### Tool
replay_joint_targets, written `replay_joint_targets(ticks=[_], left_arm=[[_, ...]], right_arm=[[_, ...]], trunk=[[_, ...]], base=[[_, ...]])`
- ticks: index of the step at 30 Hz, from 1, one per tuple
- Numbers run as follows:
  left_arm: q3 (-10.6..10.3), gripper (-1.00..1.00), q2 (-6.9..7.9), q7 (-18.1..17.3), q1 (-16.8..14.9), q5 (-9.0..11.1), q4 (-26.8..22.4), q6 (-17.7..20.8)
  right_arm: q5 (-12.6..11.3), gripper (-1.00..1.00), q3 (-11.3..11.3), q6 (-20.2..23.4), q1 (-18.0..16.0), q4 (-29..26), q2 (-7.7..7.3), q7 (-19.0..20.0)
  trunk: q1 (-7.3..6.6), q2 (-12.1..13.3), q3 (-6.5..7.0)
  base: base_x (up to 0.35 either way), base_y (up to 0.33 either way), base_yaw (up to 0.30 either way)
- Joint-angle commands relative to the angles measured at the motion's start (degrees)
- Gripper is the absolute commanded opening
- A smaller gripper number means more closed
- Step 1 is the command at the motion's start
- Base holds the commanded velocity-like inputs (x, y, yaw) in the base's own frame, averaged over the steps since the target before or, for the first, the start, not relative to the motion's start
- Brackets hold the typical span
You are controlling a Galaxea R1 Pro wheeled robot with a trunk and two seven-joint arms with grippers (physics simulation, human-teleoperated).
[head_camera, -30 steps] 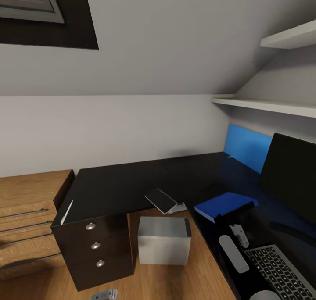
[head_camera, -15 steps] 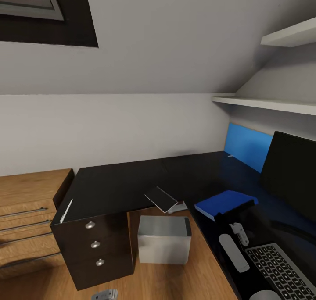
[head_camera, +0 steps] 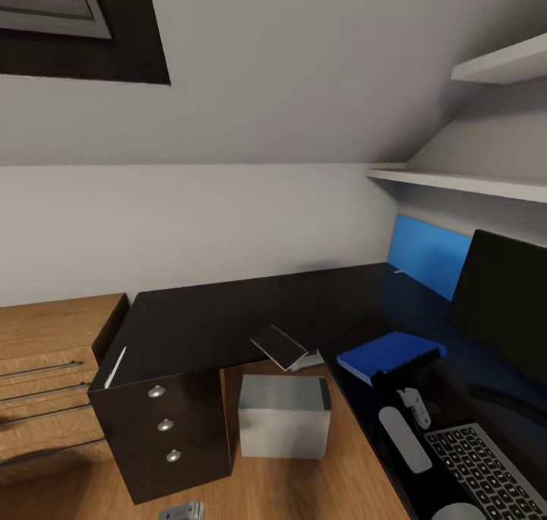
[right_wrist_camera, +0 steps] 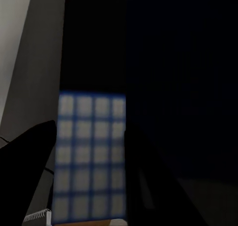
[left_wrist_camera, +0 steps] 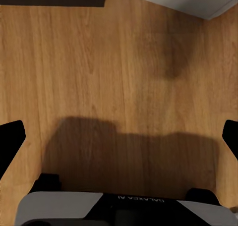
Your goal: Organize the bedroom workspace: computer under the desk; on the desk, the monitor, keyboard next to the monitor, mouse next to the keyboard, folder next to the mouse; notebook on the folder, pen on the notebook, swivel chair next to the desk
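Observation:
The black desk (head_camera: 205,318) bends round the corner. On it lie the white pen (head_camera: 115,368) above the drawer unit, the notebook (head_camera: 282,347) tipped over the inner edge, and the blue folder (head_camera: 389,351). The monitor (head_camera: 503,303) and keyboard (head_camera: 486,470) are at the right. The grey computer (head_camera: 285,417) stands on the floor in the desk's bend. My right gripper (head_camera: 395,375) is at the folder's near edge, and in its wrist view the right gripper (right_wrist_camera: 91,137) holds a dark and blue strip between its fingers. My left gripper (left_wrist_camera: 119,137) hangs open over the wood floor. The mouse and swivel chair are out of view.
A wooden dresser (head_camera: 45,368) with bar handles stands against the desk's left end. A blue wall panel (head_camera: 425,252) and two white shelves (head_camera: 456,182) are behind the desk at the right. The sloped ceiling comes low over the desk.

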Motion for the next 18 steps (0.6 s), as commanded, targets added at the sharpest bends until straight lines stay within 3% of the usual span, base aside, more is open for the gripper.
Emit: replay_joint_targets(ticks=[1, 6, 13, 18], left_arm=[[-0.1, 1.0, 0.05, 0.6, 0.0, 0.6, -0.1, 0.1], [-0.1, 1.0, 0.05, 0.5, 0.0, 0.7, 0.0, 0.1], [-0.1, 1.0, 0.05, 0.5, 0.0, 0.8, 0.0, 0.1], [-0.1, 1.0, 0.05, 0.5, 0.0, 0.8, 0.0, 0.1]], right_arm=[[-1.3, -1.0, 0.2, -0.7, 0.0, 1.6, -0.09, -0.3], [-1.4, -1.0, 0.1, -0.7, 0.0, 1.5, -0.09, 0.2], [-1.4, -1.0, 0.0, -0.8, 0.0, 1.6, -0.09, 6.3], [-1.8, -1.0, -0.1, -0.7, 0.0, 1.6, -0.09, 7.3]], trunk=[[-0.22, 0.4, 0.12], [-0.22, 0.4, 0.12], [-0.22, 0.4, 0.12], [-0.22, 0.4, 0.12]], base=[[0.0, 0.0, 0.0], [0.0, 0.0, 0.0], [0.0, 0.0, 0.0], [0.0, 0.0, 0.0]])
